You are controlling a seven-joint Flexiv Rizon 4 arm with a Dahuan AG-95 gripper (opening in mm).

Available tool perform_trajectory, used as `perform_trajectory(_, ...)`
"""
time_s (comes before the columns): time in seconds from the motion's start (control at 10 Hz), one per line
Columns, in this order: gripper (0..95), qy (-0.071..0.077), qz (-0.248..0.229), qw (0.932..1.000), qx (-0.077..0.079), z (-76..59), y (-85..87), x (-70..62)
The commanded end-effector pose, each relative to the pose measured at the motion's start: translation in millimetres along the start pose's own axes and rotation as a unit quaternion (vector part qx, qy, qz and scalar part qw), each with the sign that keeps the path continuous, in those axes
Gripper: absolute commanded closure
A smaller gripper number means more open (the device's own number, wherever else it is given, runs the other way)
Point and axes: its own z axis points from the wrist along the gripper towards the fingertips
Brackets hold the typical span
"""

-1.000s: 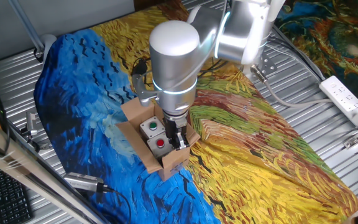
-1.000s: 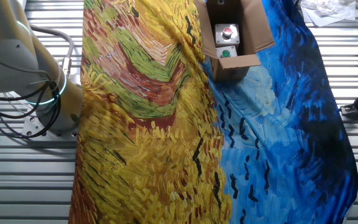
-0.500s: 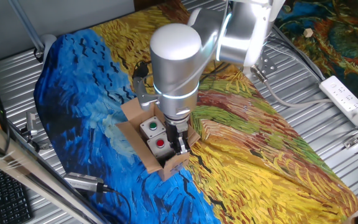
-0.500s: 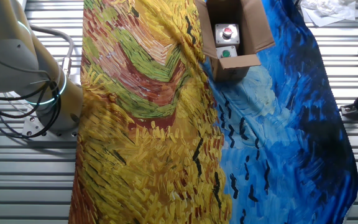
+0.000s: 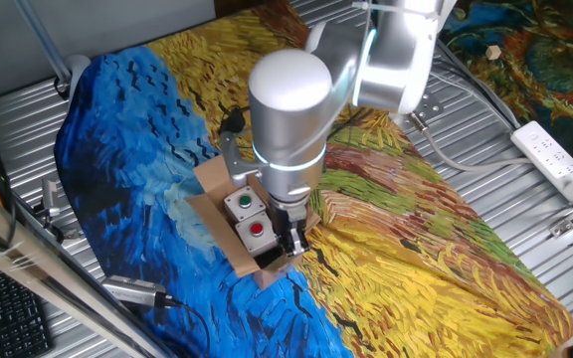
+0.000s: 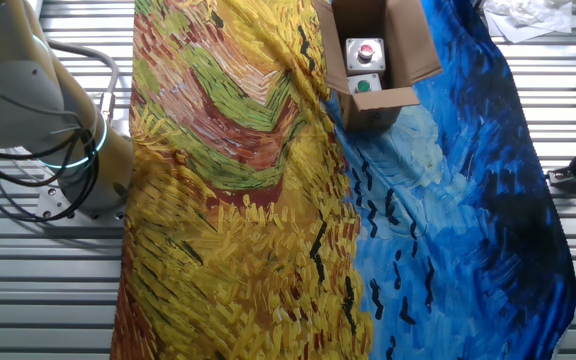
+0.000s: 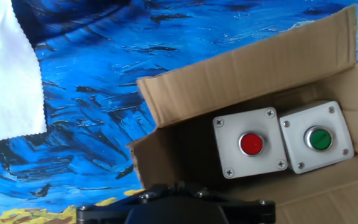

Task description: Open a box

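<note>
On the painted cloth point(image 5: 147, 129) covering the worktop, the box point(image 5: 229, 221) stands with its flaps spread — the end effector point(image 5: 291, 239) at its right edge, jaw state impossible to tell. From the other fixed camera, the box point(image 6: 378, 55) sits at the far edge, red and green buttons showing. Hand view: two grey units — red button point(image 7: 251, 144) left, green button point(image 7: 319, 138) right.
</note>
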Motion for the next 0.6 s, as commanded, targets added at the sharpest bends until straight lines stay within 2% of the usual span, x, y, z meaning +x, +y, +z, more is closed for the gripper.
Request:
perform_trajectory(0.1, 95.0, 0.001, 0.006, 1.0, 0.002, 0.8, 2.7, 0.4)
perform_trajectory(0.6, 95.0, 0.001, 0.019, 0.9998, 0.003, 2.5, 6.9, 0.1)
